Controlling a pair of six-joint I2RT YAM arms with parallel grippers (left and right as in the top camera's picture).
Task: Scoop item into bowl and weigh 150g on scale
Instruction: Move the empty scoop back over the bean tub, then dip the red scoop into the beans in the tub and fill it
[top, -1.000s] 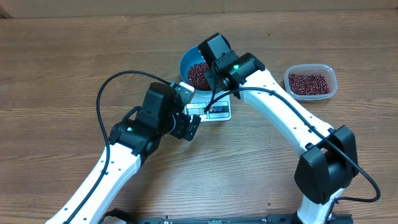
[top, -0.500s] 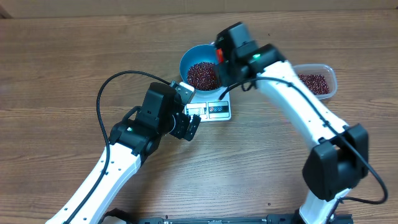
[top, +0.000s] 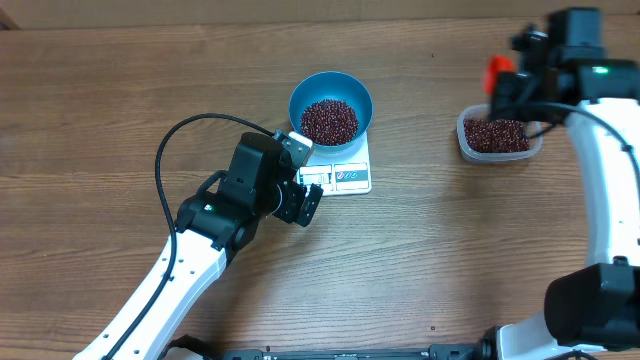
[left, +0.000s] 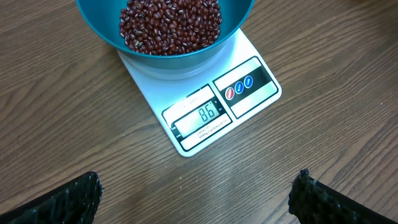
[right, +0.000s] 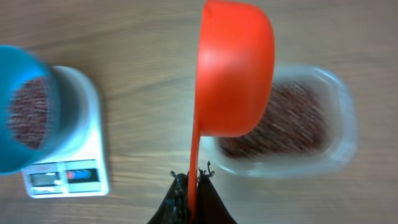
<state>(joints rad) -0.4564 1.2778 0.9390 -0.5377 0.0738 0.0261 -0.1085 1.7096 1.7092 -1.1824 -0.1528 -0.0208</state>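
Note:
The blue bowl (top: 300, 92) stands on the white scale (top: 352, 160) and holds a heap of dark red beans (top: 329, 120). In the left wrist view the scale's display (left: 208, 113) reads 86 below the bowl (left: 239, 25). My left gripper (left: 196, 202) hangs open over bare wood just in front of the scale, nothing between its fingers. My right gripper (right: 193, 180) is shut on the thin handle of an orange scoop (right: 236, 68). The scoop is turned on edge above the clear container (right: 292, 121) of beans. In the overhead view the scoop (top: 496, 72) is just beyond the middle of the container's far edge.
The clear plastic container (top: 499, 133) with beans sits at the right of the table, well apart from the scale. The left arm's black cable (top: 190, 130) loops over the wood left of the bowl. The right arm (top: 610, 200) runs along the right edge.
My right arm has swung right with the orange scoop, from over the blue bowl to above the clear container. The left arm has not moved.

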